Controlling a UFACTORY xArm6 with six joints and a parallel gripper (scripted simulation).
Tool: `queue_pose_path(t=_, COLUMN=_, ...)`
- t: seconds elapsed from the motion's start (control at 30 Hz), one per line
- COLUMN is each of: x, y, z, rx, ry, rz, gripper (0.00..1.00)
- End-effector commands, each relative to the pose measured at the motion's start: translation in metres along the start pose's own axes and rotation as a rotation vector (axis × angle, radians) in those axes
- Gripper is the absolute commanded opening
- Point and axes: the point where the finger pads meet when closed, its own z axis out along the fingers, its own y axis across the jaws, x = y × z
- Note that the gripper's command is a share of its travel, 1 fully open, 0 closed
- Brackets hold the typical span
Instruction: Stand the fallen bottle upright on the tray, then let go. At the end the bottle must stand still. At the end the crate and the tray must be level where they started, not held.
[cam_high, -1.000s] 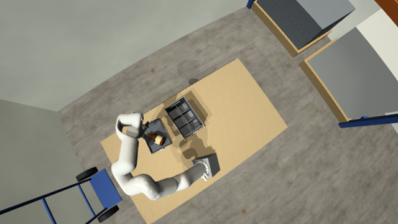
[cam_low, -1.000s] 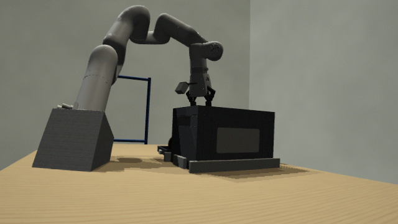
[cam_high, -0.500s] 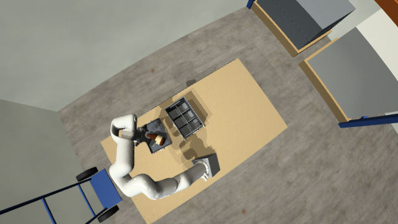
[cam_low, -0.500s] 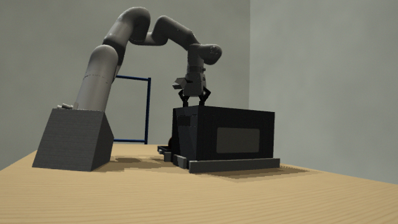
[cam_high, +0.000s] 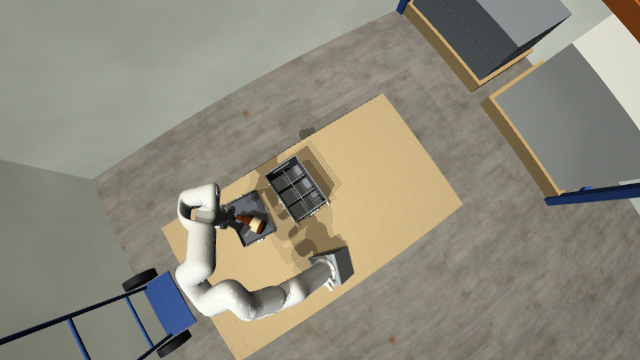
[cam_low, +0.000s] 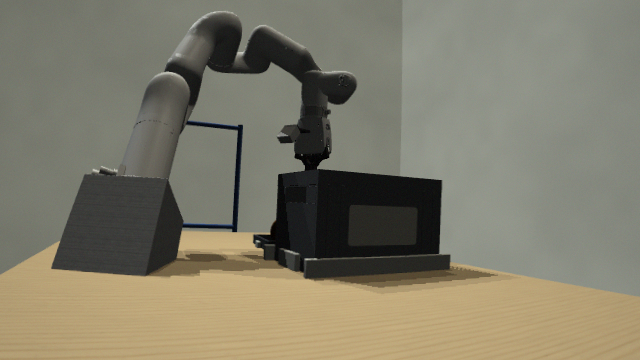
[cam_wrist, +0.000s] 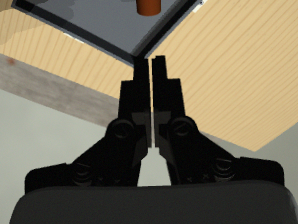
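One bottle (cam_high: 251, 222) lies on its side in the grey tray (cam_high: 250, 201).
Both fingers are pressed together with nothing between them, hovering above the tray's corner, apart from the bottle's neck. The tray sits on the counter (cam_high: 380, 185) just beside the partitioned crate (cam_high: 297, 188), with the arm's base (cam_high: 342, 260) nearby.

Blue hand truck (cam_high: 169, 300), wooden table (cam_high: 390, 190), grey pallets (cam_high: 565, 130)
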Motion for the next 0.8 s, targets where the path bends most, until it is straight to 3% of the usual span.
queue_pose_path(t=0.0, x=-0.0007, y=-0.0001, z=-0.0011, rx=0.001, ry=-0.002, rz=-0.001, gripper=0.0)
queue_pose_path(t=0.77, x=-0.0007, y=-0.0001, z=-0.0011, rx=0.001, ry=-0.002, rz=-0.001, gripper=0.0)
